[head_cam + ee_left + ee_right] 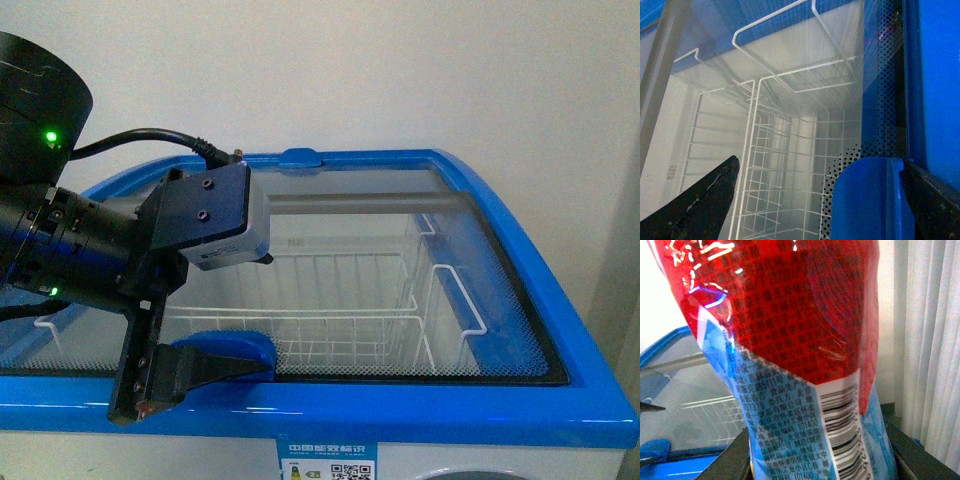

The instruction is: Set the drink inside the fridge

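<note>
While the left hand (215, 368) straddles the blue handle (228, 348) at the near edge of the glass lid (400, 290), its jaws stand wide: one finger lies against the handle, the other is apart from it. The fridge (550, 300) looks covered, its wire basket (340, 300) empty under the glass. Out of the front view, the right hand (815, 462) clamps the drink (790, 340) upright, clear of the fridge. The left arm is nearer the handle, so opening likely falls to it.

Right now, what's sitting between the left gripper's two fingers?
The blue lid handle, close against one finger; bare glass separates it from the other finger. The left wrist view shows this.
</note>
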